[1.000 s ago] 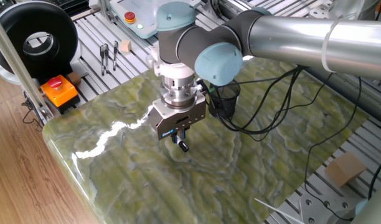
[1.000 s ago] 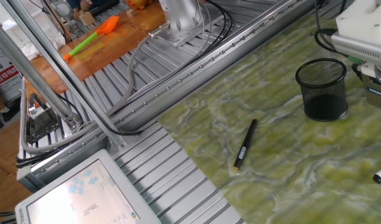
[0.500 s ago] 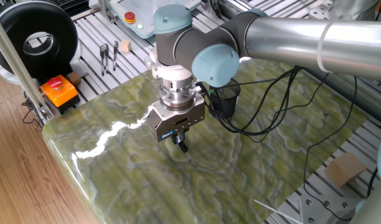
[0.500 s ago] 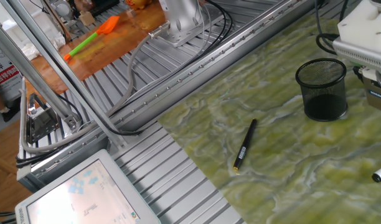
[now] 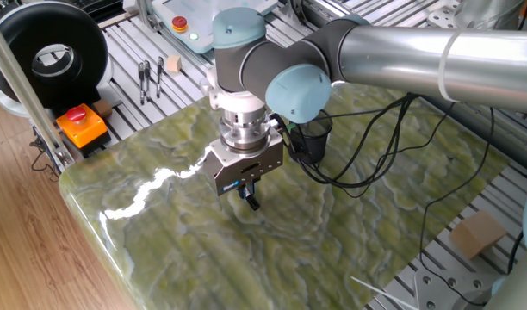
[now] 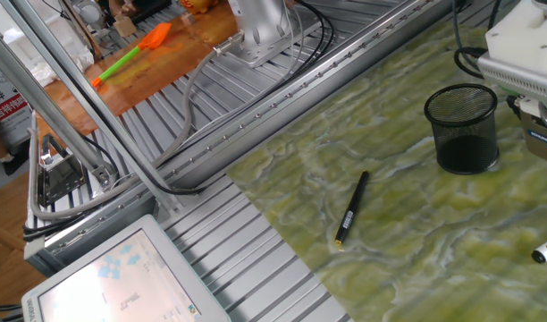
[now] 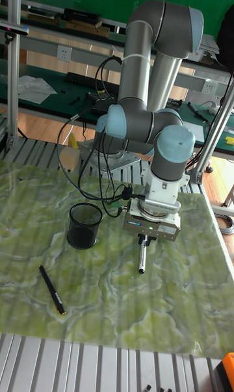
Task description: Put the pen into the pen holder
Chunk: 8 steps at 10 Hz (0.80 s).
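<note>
My gripper is shut on the upper end of the white-barrelled pen, which is held slanted, closer to level than upright, with its lower end close to the green marble table. In one fixed view the gripper points down with the pen's dark end sticking out below it. The other fixed view shows only the pen's tip at the right edge. The black mesh pen holder stands upright and empty about a hand's width to the gripper's left; it is also seen as the pen holder and, half hidden behind the arm, the pen holder.
A thin all-dark pen lies flat on the marble in front of the holder, also visible as the dark pen. Black cables trail from the wrist across the table. An orange stop-button box sits off the table's left corner.
The gripper with the pen has moved very slightly down. The pen holder and the dark pen have not moved.
</note>
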Available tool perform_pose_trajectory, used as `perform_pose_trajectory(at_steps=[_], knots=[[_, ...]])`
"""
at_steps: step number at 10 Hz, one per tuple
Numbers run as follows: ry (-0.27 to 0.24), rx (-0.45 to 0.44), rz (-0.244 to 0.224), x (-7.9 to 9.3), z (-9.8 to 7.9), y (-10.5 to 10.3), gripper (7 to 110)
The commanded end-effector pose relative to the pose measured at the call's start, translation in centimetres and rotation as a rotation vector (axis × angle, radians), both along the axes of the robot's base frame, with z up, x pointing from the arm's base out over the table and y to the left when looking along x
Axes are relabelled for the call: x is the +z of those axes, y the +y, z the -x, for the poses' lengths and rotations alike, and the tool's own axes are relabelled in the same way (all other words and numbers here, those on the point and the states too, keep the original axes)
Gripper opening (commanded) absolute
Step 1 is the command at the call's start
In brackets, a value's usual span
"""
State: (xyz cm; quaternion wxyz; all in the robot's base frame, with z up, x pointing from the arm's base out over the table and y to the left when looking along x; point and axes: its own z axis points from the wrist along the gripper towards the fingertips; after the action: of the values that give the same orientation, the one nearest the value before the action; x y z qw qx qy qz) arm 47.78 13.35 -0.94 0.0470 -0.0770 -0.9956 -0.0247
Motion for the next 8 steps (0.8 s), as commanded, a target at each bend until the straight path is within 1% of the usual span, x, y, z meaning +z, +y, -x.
perform_pose_trajectory(at_steps=[1,5,7,8], knots=[[-0.028,-0.007,-0.013,0.20,-0.56,0.20,7],[-0.030,-0.012,-0.008,0.17,-0.68,0.06,7],[-0.047,-0.017,-0.009,0.24,-1.09,0.19,7],[-0.047,-0.019,-0.006,0.29,-1.12,0.07,7]])
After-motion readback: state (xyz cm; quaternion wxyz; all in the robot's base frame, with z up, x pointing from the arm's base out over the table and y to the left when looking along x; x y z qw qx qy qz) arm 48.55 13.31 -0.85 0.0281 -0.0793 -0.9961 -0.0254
